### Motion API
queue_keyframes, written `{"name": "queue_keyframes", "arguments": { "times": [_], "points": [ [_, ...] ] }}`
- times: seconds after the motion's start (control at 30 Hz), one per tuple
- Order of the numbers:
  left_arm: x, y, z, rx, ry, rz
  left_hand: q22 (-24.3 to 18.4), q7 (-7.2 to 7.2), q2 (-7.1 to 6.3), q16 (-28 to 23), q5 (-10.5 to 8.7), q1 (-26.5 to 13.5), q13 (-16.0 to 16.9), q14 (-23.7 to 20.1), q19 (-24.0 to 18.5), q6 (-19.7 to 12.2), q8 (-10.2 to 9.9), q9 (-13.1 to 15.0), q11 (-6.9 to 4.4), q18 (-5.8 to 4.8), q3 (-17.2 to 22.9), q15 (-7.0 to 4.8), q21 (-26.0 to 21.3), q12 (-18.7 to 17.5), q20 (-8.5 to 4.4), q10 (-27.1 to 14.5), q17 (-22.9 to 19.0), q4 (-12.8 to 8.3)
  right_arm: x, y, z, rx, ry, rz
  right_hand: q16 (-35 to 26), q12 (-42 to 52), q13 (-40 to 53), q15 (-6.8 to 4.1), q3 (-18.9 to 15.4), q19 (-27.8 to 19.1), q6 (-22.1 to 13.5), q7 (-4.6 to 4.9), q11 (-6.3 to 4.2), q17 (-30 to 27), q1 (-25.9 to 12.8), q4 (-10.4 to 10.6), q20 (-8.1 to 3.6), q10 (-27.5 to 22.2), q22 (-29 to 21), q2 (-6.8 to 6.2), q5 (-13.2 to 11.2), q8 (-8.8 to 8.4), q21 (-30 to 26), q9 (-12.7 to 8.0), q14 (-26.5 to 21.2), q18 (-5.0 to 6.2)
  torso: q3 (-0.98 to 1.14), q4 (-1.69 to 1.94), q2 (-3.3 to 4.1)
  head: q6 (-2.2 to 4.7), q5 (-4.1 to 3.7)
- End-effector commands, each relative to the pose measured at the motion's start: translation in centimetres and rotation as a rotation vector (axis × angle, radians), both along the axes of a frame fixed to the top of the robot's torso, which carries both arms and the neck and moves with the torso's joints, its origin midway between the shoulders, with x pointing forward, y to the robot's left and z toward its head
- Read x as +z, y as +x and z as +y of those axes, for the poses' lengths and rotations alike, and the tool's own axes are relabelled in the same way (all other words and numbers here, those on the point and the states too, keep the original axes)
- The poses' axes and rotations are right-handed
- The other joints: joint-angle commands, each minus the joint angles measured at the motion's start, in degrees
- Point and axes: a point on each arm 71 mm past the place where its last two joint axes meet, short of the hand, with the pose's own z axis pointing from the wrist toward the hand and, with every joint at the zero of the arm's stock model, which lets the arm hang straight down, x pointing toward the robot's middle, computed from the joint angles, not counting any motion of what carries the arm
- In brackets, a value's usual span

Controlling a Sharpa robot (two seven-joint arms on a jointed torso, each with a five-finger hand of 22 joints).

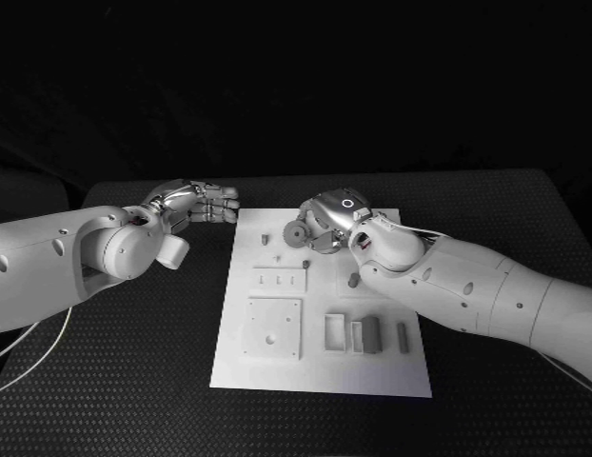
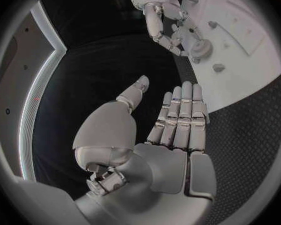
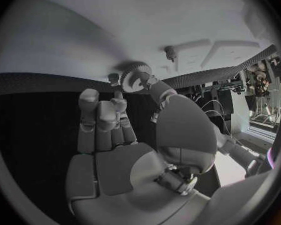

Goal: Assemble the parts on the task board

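The white task board (image 1: 317,367) lies in the middle of the black table. My right hand (image 1: 335,219) is over the board's far end. Its thumb and a finger touch the rim of a grey toothed gear (image 1: 296,233) (image 3: 132,79) (image 2: 200,47) and seem to pinch it. I cannot tell whether the gear rests on the board or hangs just above it. A small peg (image 3: 170,51) stands on the board close by. My left hand (image 1: 200,203) (image 2: 172,120) hovers off the board's far left corner, fingers straight and side by side, thumb apart, holding nothing.
On the board's near half lie a square plate (image 1: 274,327), two hollow rectangular trays, a thick grey cylinder and a thin bar (image 1: 404,336). A smaller plate (image 1: 280,280) and small pegs (image 1: 266,239) sit mid-board. Black matting surrounds the board.
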Motion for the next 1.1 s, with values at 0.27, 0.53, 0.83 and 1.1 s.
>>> {"name": "queue_keyframes", "arguments": {
  "times": [0.27, 0.53, 0.83, 1.1],
  "points": [
    [0.1, 0.0, -0.1, -0.006, -0.002, -0.006, -0.1, 0.7, -0.12, -0.2, 0.19, 0.2, 0.1, 0.4, 0.2, -0.5, -0.3, -0.1, 0.13, -0.6, 0.0, 0.15, -0.3, -0.2, -0.17, -0.3, 0.1, -0.1, 0.2, -0.4, 0.5, 0.029, 0.001, -0.014, -0.2, 0.3, -0.1, 0.57, -0.9, -0.4, -3.7, 2.51, 0.6, 0.1, -0.1, -0.1, -0.3, -0.7, 1.0, -0.73, 0.1, -0.99, -0.5, -0.7, -0.4, 3.94, -0.03, -0.01, 0.0, 0.01, 0.04],
    [0.1, 0.0, -0.1, -0.005, -0.002, -0.005, -0.1, 0.73, -0.13, -0.3, 0.19, 0.2, 0.1, 0.4, 0.2, -0.6, -0.4, -0.1, 0.13, -0.6, 0.0, 0.15, -0.3, -0.2, -0.17, -0.3, 0.1, -0.1, 0.2, -0.6, 0.7, 0.036, -0.005, -0.007, -0.2, 0.4, -0.1, 0.79, -1.2, -0.6, -4.4, 2.74, 0.83, 0.1, -0.1, -0.2, -0.19, -1.0, 1.0, -0.76, 0.1, -1.34, -0.6, -1.0, -0.6, 3.94, -0.02, 0.01, 0.0, -0.02, 0.13],
    [0.1, 0.0, -0.1, -0.008, -0.002, -0.004, -0.1, 0.78, -0.19, -0.3, 0.19, 0.2, 0.1, 0.4, 0.2, -0.7, -0.4, -0.1, 0.15, -0.61, 0.0, 0.16, -0.3, -0.2, -0.16, -0.3, 0.1, -0.1, -0.1, -0.5, 0.9, 0.036, -0.019, 0.005, -0.2, 0.6, 0.0, 1.15, -1.4, -0.9, -4.9, 3.07, 1.17, 0.2, -0.3, -0.1, 0.0, -1.5, 1.1, -0.79, 0.2, -1.54, -0.7, -1.4, -1.0, 3.94, -0.02, -0.03, 0.01, -0.1, 0.13],
    [0.1, 0.0, -0.3, -0.013, -0.003, -0.002, -0.1, 0.8, -0.16, -0.3, 0.19, 0.2, 0.1, 0.4, 0.2, -0.7, -0.4, -0.1, 0.15, -0.61, 0.0, 0.16, -0.3, -0.2, -0.16, -0.3, 0.2, -0.1, -0.9, -0.2, 0.9, 0.023, -0.043, 0.011, -0.2, 0.6, 0.0, 1.25, -1.4, -1.0, -5.7, 3.21, 1.3, 0.2, 0.1, -0.3, 0.06, -1.8, 1.1, -0.79, 0.2, -1.87, -0.7, -1.7, -1.2, 3.94, -0.06, 0.1, 0.01, -0.08, 0.05]
  ]
}}
